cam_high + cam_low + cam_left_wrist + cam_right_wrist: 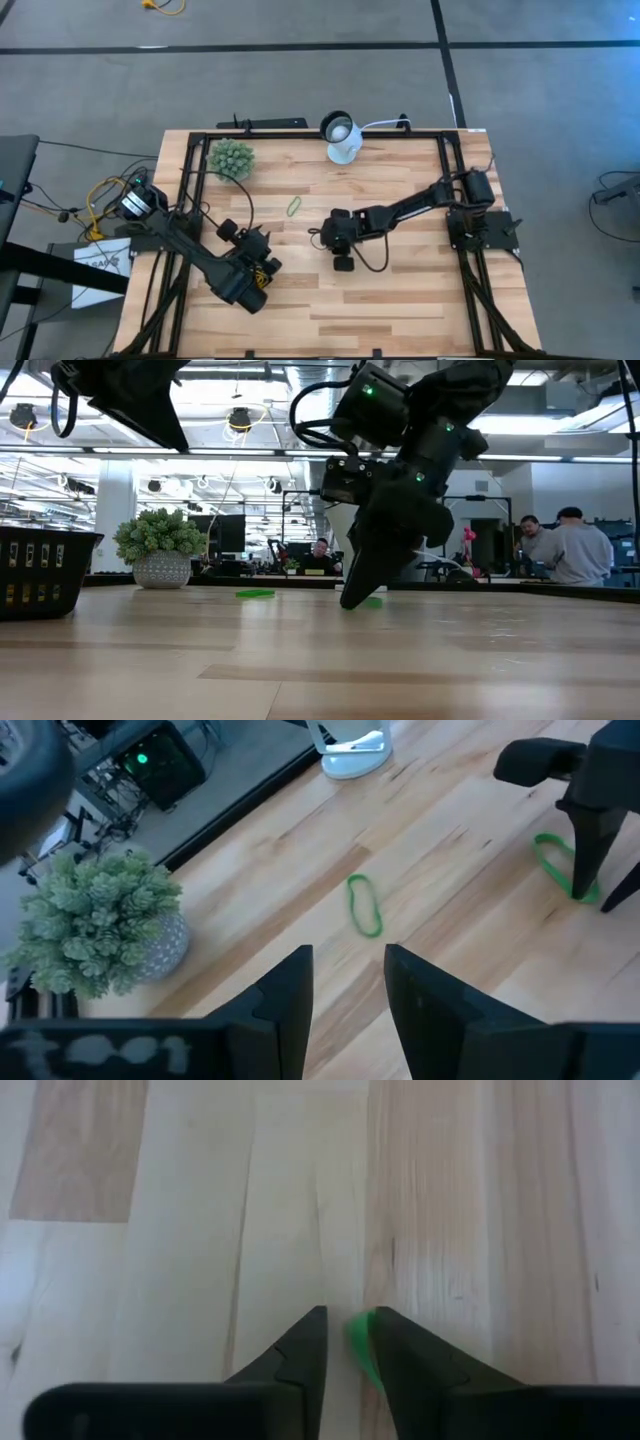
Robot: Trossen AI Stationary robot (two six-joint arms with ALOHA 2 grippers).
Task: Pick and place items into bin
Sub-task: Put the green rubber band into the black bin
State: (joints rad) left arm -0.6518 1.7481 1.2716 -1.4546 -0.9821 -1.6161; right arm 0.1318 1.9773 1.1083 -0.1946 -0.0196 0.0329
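From above, a green loop [294, 207] lies on the table [400, 300] to the right of the plant ball [231, 159] and nearer the front, long axis slightly tilted. At table height, the right gripper [352, 600] touches down on a second green loop [372, 601]. Its wrist view shows narrow-gapped fingers [300, 1350] straddling that loop; the left gripper [348, 982] hovers parted, empty.

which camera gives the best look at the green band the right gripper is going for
The left wrist view: the green band lies in full outline on the table, the right gripper planted on it. The right wrist view shows only a green sliver between the fingers, the low view a low streak, the high view nothing.
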